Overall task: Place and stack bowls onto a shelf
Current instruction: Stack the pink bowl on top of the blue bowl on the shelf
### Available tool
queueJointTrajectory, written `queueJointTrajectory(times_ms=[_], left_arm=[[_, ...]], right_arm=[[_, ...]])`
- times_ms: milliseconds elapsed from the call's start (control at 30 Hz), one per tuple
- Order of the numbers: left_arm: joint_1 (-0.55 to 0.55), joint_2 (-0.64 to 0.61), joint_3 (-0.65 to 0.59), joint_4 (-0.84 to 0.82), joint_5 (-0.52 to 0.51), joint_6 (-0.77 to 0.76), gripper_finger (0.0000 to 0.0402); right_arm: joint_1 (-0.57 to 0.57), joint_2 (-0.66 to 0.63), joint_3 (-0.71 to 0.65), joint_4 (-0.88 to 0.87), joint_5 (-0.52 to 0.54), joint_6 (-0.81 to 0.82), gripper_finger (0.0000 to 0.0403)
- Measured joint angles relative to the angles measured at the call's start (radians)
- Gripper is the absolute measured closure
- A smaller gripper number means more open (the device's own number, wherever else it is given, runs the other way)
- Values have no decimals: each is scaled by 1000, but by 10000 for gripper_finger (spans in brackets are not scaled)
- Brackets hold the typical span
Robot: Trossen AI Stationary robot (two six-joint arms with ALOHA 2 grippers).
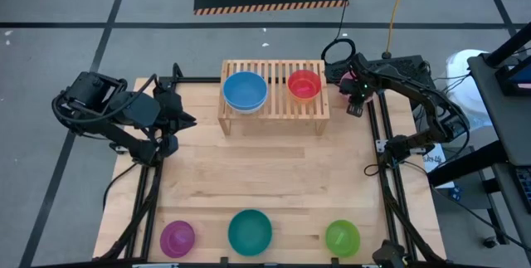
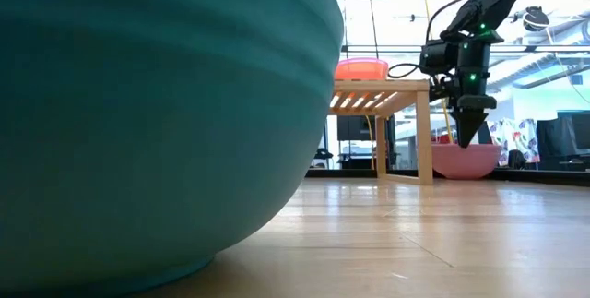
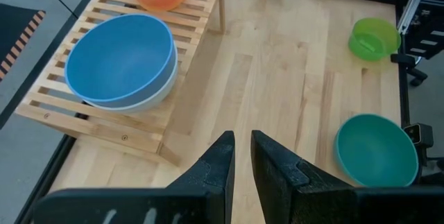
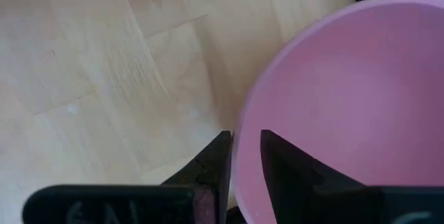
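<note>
The light-wood shelf (image 1: pixel 274 110) stands at the table's far edge. On its left part a blue bowl (image 1: pixel 245 90) sits nested in a white one (image 3: pixel 154 91), and a red bowl (image 1: pixel 304 84) stands on its right part. The pink bowl (image 2: pixel 466 161) rests on the table right of the shelf, at the far right corner. My right gripper (image 4: pixel 246 153) is down at this bowl's rim. My left gripper (image 3: pixel 241 149) is slightly open and hovers over the table's left side, away from every bowl. Purple (image 1: pixel 177 237), teal (image 1: pixel 250 231) and green (image 1: pixel 342 237) bowls stand along the near edge. My right gripper has the pink bowl's rim (image 4: pixel 241 137) between its two fingers, one finger inside the bowl and one outside. The fingers come from above, pointing down. The bowl stands upright with its base on the table (image 2: pixel 466 176).
The table's middle is bare wood between the shelf and the near row of bowls. The teal bowl (image 2: pixel 157 113) fills the left of the low view. Black frame rails (image 1: pixel 377 148) run along the table's sides, and cables lie beyond the far right corner.
</note>
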Motion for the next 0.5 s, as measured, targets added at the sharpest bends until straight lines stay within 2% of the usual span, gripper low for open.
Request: queueJointTrajectory(times_ms=[500], left_arm=[[0,0,0,0,0,-11,346]], right_arm=[[-27,5,0,34,0,-19,328]])
